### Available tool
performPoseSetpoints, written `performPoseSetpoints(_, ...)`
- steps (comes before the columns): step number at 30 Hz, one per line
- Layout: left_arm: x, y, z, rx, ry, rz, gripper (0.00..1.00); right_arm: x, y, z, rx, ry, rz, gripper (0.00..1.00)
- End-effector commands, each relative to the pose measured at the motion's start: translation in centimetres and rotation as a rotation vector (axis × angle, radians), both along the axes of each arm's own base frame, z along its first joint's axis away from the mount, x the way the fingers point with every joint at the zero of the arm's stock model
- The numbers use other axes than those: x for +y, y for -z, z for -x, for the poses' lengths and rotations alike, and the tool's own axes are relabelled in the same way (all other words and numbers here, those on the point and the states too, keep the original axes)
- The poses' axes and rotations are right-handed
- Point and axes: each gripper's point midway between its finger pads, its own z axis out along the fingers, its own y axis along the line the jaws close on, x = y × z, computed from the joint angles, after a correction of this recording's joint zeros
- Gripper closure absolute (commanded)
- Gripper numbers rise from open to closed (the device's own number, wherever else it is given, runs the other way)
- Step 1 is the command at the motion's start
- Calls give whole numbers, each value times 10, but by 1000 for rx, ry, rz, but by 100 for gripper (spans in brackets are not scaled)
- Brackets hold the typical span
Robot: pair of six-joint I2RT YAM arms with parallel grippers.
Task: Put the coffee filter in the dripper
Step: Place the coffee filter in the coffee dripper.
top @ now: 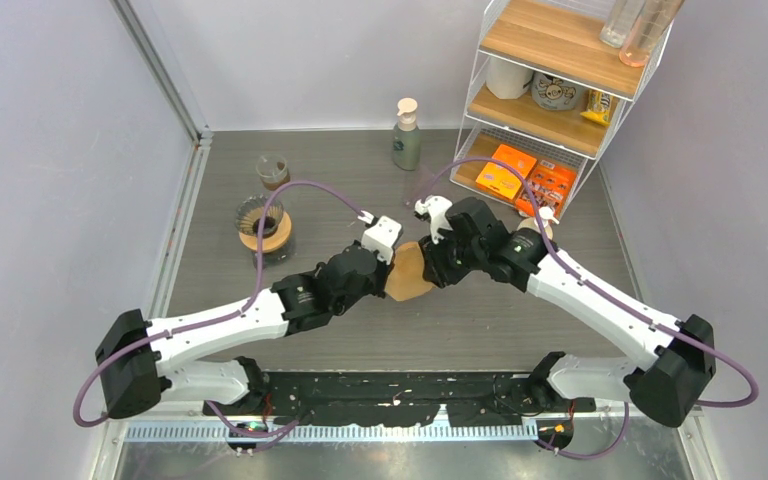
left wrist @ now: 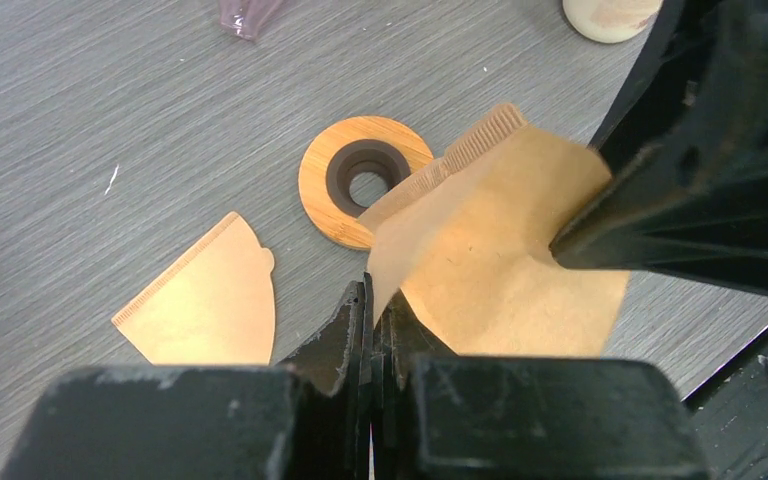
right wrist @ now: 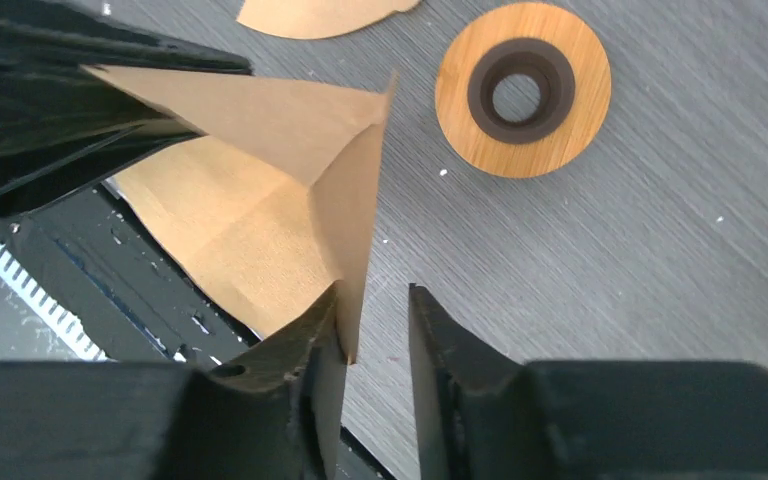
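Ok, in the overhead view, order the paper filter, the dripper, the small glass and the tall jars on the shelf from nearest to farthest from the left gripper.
1. Paper filter: pinched in the left gripper, mid-table.
2. Dripper: to the left, further back.
3. Small glass: just behind the dripper.
4. Tall jars: top of the shelf, far back right.

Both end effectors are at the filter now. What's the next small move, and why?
Probably draw the right end effector straight back off the coffee filter. Its jaws stand apart around the paper's edge, while the left end effector is shut on its other side, so the left can then carry it to the dripper.
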Motion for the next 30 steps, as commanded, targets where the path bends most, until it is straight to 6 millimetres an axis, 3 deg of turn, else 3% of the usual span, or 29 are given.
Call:
performPoseSetpoints(1,-1,-27,-2,-5,-41,91,100,14,-40,0,-78,-49,-137,60)
performPoseSetpoints(5,-1,-38,-1,-4,-47,119,100,19,-77,-1,-146,-26,-249,45)
performPoseSetpoints(8,1,-39,-2,-8,-59,123,100,10,-102,-6,-236,31,-305,34)
performPoseSetpoints(9,2,-40,-3,-9,-64,127,100,4,-117,-5,-283,58,-350,23)
performPoseSetpoints(10,2,-40,-3,-8,-65,126,100,-4,-115,-10,-311,109,-342,16)
performPoseSetpoints(11,2,-41,-3,-7,-69,126,100,-12,-132,-8,-363,147,-400,2)
performPoseSetpoints(12,3,-42,-4,-6,-75,126,100,-28,-133,-10,-409,224,-408,1)
performPoseSetpoints(15,10,-45,-9,-6,-113,118,100,-52,-144,-13,-505,357,-489,4)
performPoseSetpoints(20,43,-57,-24,-6,-248,105,100,-73,-127,-16,-542,450,-473,4)
performPoseSetpoints(23,70,-68,-35,-4,-320,116,100,-78,-105,-23,-517,488,-392,5)
performPoseSetpoints(26,107,-81,-46,-11,-419,108,100,-76,-76,-33,-455,517,-297,5)
performPoseSetpoints(30,157,-94,-46,-20,-547,89,100,-61,-47,-41,-367,472,-248,5)
